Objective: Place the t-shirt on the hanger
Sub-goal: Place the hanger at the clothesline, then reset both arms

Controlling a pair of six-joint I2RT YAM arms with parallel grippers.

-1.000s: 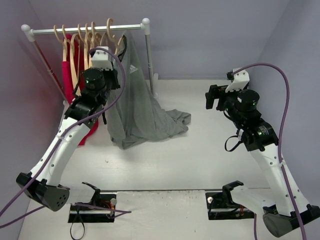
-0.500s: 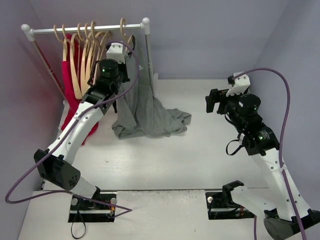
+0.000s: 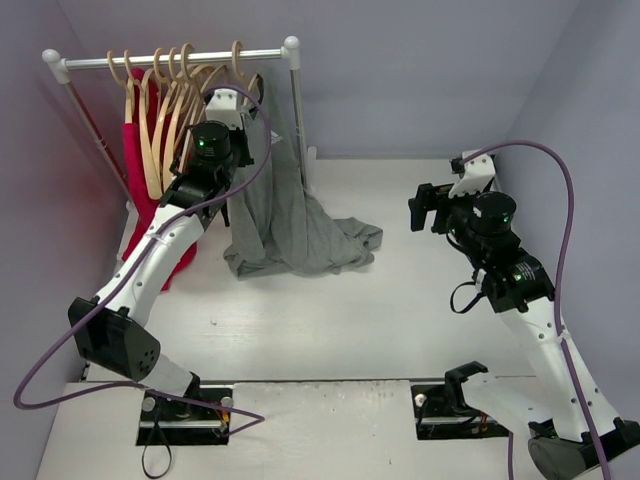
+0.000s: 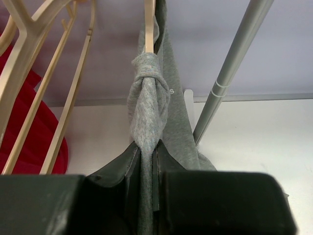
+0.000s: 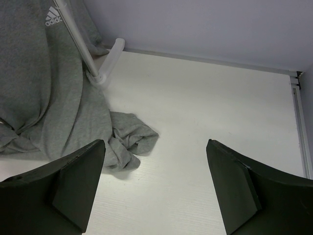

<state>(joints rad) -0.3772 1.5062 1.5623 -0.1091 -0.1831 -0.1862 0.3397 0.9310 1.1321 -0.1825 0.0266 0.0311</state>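
**Top view:** my left gripper [image 3: 238, 112] is up at the rail [image 3: 180, 58], right beside the hanger [image 3: 240, 72] that carries the t-shirt [image 3: 290, 225]. The shirt drops from there and its lower part is heaped on the table [image 3: 400, 310]. My right gripper [image 3: 420, 210] sits well apart, out of the way.

**Left wrist:** jaws of the left gripper [image 4: 146, 152] are pinched together on a rope of grey t-shirt [image 4: 149, 98]. The fabric is bunched around the hanger [image 4: 149, 24] just above. I'd say the grip is there to stop the bunch sliding off. Spare hangers [image 4: 58, 73] and the red garment [image 4: 29, 127] are to the left.

**Right wrist:** right gripper [image 5: 155, 143] jaws are wide apart with nothing between them. It faces the t-shirt [image 5: 49, 88] hem by the rack foot [image 5: 110, 58], with the logo [image 5: 54, 18] visible. Probably staged to spread the shirt over the hanger.
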